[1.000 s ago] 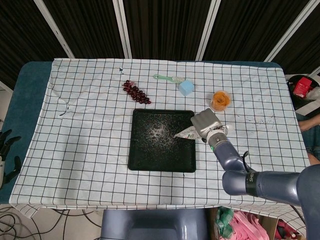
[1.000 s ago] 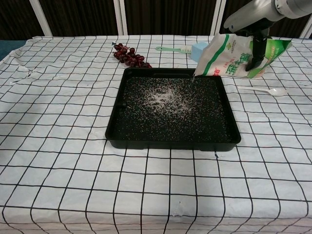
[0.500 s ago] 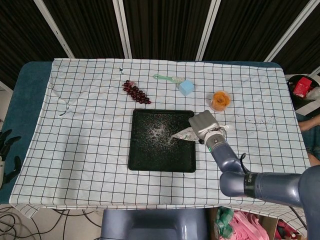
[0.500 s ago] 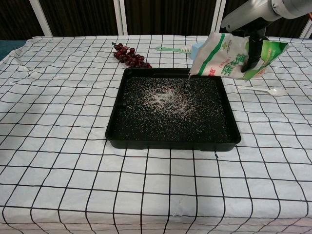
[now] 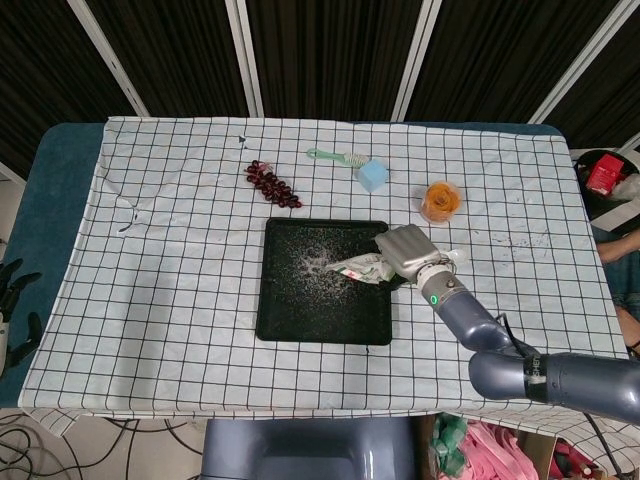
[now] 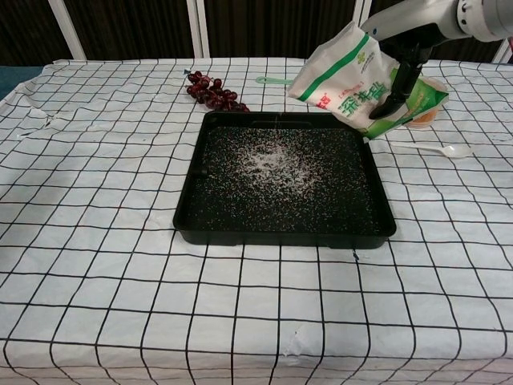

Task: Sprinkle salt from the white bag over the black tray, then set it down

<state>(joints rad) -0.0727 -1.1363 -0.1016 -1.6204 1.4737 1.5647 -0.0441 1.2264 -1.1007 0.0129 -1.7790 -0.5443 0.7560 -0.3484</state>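
White bag [image 6: 346, 79]: salt packet with green stripe and green base, held tilted in the air above the far right part of the black tray [image 6: 192, 210], its lower corner toward the tray's middle.

Left hand [image 5: 12, 300]: dark, off the table at the far left edge of the head view, holding nothing; whether its fingers are spread or curled cannot be told.

Tablecloth [image 5: 170, 290]: white with black grid, covering the table, creased at the left.

Grapes [image 5: 272, 184]: dark red bunch, on the cloth just beyond the tray's far left corner, apart from it.

Black tray: square, shallow, at the table's centre; white grains scattered over its floor, densest in a patch at the far middle [image 6: 272, 163].

Green brush [image 5: 338, 157]: pale handle, lying beyond the tray, next to a light blue block [image 5: 373, 176].

Right hand [image 5: 407, 249]: grips the white bag from above, fingers wrapped over its upper side; the arm reaches in from the right.

Orange cup [image 5: 441, 200]: beyond the hand, right of the tray.

White spoon [image 6: 449, 150]: flat on the cloth, right of the tray.
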